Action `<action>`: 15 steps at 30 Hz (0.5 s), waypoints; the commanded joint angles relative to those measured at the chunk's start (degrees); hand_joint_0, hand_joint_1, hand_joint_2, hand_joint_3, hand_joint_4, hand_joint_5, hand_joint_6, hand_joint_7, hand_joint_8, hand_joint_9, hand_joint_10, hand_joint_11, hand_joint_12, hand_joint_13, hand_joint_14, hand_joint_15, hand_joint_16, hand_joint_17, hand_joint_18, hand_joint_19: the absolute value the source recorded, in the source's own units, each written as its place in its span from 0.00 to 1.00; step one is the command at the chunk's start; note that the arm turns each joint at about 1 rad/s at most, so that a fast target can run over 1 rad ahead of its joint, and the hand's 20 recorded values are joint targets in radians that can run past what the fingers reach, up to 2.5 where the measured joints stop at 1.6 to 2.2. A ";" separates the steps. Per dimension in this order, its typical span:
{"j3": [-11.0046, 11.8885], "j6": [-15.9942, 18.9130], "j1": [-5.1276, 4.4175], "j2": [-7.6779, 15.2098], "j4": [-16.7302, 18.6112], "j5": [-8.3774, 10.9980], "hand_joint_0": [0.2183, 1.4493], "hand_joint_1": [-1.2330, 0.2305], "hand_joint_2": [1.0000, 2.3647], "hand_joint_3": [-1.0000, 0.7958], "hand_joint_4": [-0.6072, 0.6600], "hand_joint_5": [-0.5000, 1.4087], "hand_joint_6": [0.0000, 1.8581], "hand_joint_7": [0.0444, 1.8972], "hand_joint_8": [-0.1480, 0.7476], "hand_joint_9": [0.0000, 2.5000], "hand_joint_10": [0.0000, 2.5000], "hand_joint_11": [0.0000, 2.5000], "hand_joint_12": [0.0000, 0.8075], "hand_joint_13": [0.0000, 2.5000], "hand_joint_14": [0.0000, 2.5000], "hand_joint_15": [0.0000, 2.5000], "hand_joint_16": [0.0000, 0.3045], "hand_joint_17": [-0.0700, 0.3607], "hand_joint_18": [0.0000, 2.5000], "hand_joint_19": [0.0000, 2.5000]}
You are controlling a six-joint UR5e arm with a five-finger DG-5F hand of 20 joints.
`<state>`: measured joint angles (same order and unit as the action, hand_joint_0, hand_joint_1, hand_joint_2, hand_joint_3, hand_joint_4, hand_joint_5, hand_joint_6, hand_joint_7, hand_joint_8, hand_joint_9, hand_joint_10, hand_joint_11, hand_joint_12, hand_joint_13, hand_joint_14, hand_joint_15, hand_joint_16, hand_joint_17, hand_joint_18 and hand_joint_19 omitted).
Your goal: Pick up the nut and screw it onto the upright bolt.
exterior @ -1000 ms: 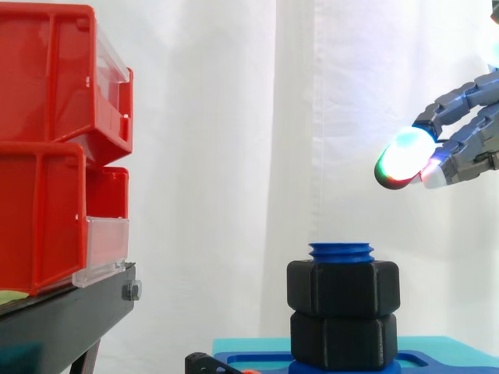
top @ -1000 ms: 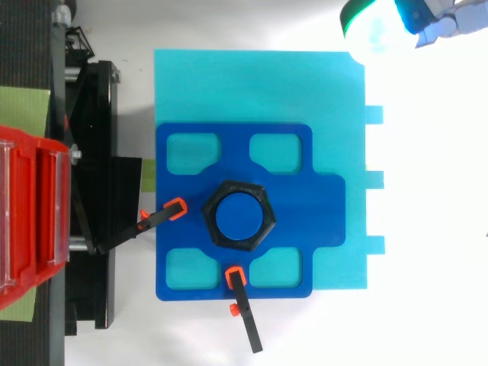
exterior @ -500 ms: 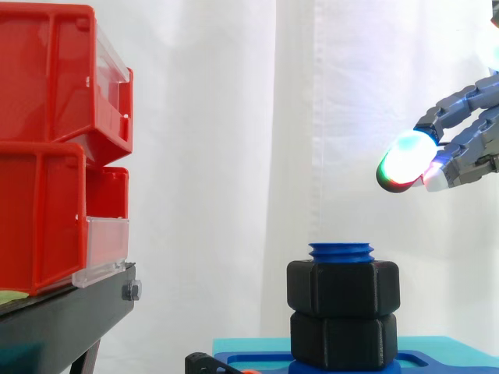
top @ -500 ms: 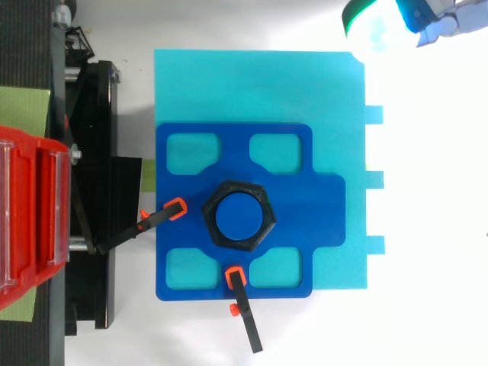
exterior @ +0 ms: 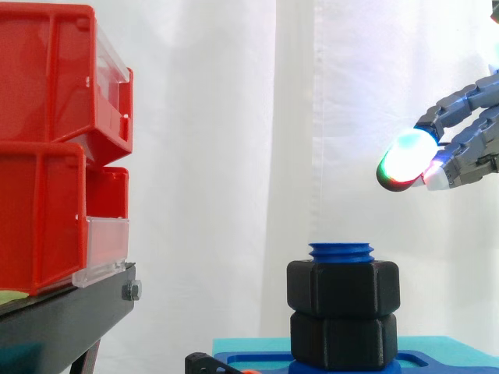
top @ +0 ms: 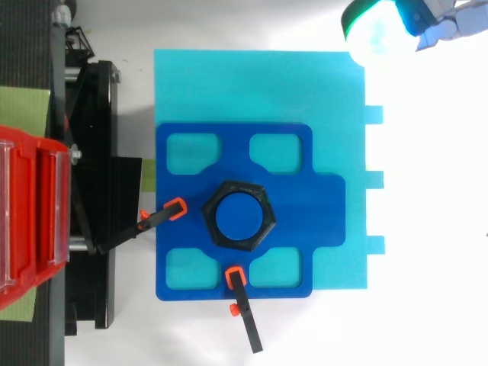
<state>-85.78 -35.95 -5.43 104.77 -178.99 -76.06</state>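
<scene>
So the bolt [exterior: 341,251] stands upright in the middle of the blue plate [top: 320,198], and there are two black nuts stacked on it. The top nut [exterior: 343,287] sits right on the lower nut [exterior: 343,339], with just a few blue threads poking out above. From above, the nut [top: 267,217] rings the bolt dead centre.

The robot hand [exterior: 468,148] hangs well apart from all that, up at about 2 o'clock from the bolt in the side view and out at 1 o'clock past the corner of the cyan base [top: 259,84] in the top view. Its fingers are loose and only slightly bent, glowing pads [exterior: 407,160] close together, and there's nothing between them — it's empty.

His read: no loose nut is lying around, so the screwing-on looks done and this is the tail end of the job. If the top nut needs more turns, the robot hand would have to come down toward 8 o'clock, spread its fingers around the hex flats and twist without knocking the plate — the little clamps [top: 174,208] are all that pin it. Otherwise it can just stay clear.
</scene>
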 commanded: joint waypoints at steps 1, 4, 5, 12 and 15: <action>-0.09 0.00 -0.02 0.00 0.13 -0.05 0.22 0.62 0.00 0.28 0.57 0.13 0.27 0.35 0.37 0.00 0.00 0.00 0.40 0.00 0.00 0.00 0.14 0.39 0.00 0.00; -0.09 -0.09 -0.02 0.00 0.13 -0.05 0.22 0.62 0.00 0.28 0.57 0.13 0.27 0.34 0.37 0.00 0.00 0.00 0.41 0.00 0.00 0.00 0.14 0.39 0.00 0.00; 0.00 -0.09 -0.02 0.00 0.13 -0.05 0.22 0.62 0.00 0.28 0.57 0.13 0.27 0.35 0.37 0.00 0.00 0.00 0.40 0.00 0.00 0.00 0.14 0.38 0.00 0.00; -0.09 0.00 -0.02 0.00 0.13 -0.05 0.22 0.62 0.00 0.28 0.57 0.13 0.27 0.36 0.37 0.00 0.00 0.00 0.41 0.00 0.00 0.00 0.14 0.39 0.00 0.00; 0.00 -0.09 -0.02 0.00 0.04 -0.05 0.22 0.62 0.00 0.28 0.56 0.12 0.27 0.35 0.38 0.00 0.00 0.00 0.40 0.00 0.00 0.00 0.14 0.39 0.00 0.00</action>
<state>-85.81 -35.99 -5.45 104.76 -178.87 -76.10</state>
